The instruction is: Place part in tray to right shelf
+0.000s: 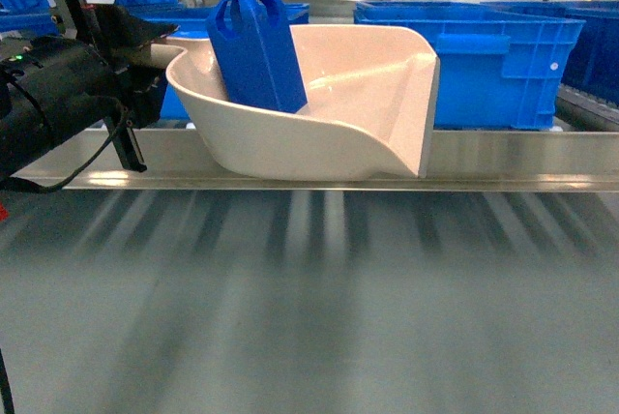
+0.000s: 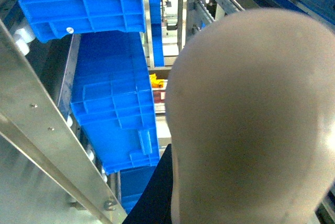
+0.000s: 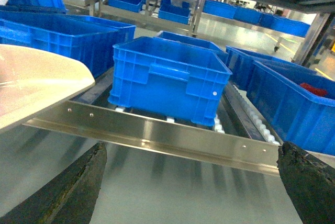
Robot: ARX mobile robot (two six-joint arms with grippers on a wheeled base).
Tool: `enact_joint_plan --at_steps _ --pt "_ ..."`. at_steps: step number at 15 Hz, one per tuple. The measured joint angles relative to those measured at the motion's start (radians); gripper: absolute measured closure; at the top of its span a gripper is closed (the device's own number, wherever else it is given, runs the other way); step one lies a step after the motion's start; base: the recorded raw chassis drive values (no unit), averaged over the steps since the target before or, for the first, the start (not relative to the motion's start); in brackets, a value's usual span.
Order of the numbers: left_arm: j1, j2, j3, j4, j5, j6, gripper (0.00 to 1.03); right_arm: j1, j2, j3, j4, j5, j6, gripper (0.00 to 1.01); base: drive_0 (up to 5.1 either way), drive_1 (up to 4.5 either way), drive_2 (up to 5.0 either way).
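Begin at the left of the head view. The left gripper (image 1: pixel 145 46) is at the handle end of the cream-beige scoop tray (image 1: pixel 358 124); judge it to be carrying the tray by the handle, with its jaws nearly closed on it. The blue part (image 1: pixel 256 51) stands inside the tray, leaning against the rear wall, peaked top upward. The tray is level with the riveted front rail (image 1: pixel 522 158) of the right shelf; whether it rests on the rail or hangs clear cannot be determined.

Hazards:
- The part is tall and only leaning. A tilt toward the open front lip, or a jolt, would likely topple it or slide it out.
- The tray is held at one end only. Expect sag or twist at the far end.
- The large blue crate (image 1: pixel 498 66) sits on the shelf close behind the tray's lip. Pushing forward risks contact with it.

Moving right, the right gripper (image 3: pixel 193 182) is empty, its dark fingers (image 3: pixel 73 187) spread wide apart.

View differences:
- Left wrist view: the tray's rounded underside (image 2: pixel 251 119) fills the right part of the picture; the part is not visible. It does show crates and the rail edge-on.
- Right wrist view: shows the white rollers (image 3: pixel 220 124) under the crate and a further crate holding red items (image 3: pixel 314 89), neither seen from the head.
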Motion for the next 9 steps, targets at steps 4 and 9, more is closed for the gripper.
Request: enact_joint_plan --at_steps 4,9 --pt "-0.003 0.000 0.000 -0.001 0.000 0.000 0.88 0.000 0.000 0.000 0.002 -0.001 0.000 0.03 -0.1 3.85 -4.1" --pt "-0.003 0.000 0.002 -0.003 -0.001 0.000 0.88 0.000 0.005 0.000 0.002 0.000 0.000 0.03 0.0 0.00 0.0"
